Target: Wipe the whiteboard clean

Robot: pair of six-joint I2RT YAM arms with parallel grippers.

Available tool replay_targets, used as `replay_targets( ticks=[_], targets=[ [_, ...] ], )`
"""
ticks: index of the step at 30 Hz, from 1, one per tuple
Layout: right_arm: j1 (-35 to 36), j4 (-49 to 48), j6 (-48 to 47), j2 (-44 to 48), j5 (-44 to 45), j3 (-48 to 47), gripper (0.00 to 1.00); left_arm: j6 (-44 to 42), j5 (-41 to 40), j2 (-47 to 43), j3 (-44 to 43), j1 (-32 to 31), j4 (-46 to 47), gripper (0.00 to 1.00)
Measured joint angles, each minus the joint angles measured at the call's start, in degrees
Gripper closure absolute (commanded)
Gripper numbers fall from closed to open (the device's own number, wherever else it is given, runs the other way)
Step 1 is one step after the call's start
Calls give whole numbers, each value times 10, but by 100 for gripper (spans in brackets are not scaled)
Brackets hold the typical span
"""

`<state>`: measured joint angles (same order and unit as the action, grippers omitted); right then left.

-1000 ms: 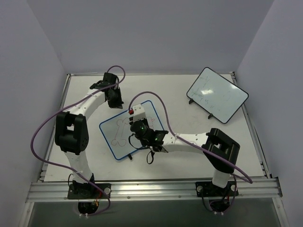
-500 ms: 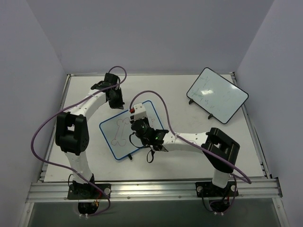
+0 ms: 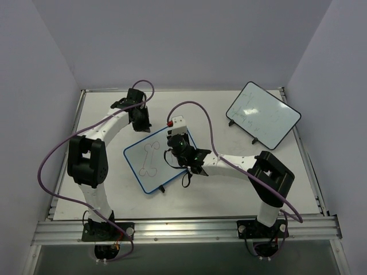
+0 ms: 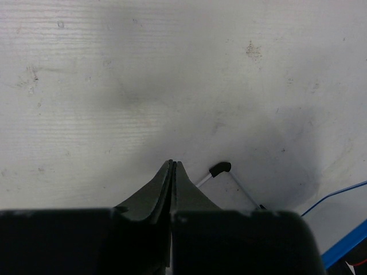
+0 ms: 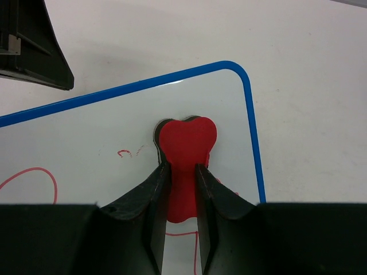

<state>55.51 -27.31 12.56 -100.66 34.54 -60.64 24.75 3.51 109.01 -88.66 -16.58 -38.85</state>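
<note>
Pinching a red eraser (image 5: 186, 137) in my right gripper (image 5: 182, 168), I press it on the whiteboard (image 3: 150, 166) at its corner nearest the far edge of the tabletop (image 3: 229, 189), the board lying near mid-table, while my left gripper (image 4: 172, 166), closed on nothing, hovers just beyond the board toward the far-left corner.

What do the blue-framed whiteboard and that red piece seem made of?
Whiteboard: glossy white panel, glare near its top edge; probably coated plastic or metal, blue rim likely plastic. Red piece: smooth matte, perhaps plastic or foam, dark edging maybe felt.
</note>
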Motion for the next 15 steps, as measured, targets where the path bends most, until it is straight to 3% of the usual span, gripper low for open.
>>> replay_targets(
  ticks=[15],
  targets=[
    [47,-8,-6,-1,2,2,80,0,0,0,0,-8,0,96]
  ],
)
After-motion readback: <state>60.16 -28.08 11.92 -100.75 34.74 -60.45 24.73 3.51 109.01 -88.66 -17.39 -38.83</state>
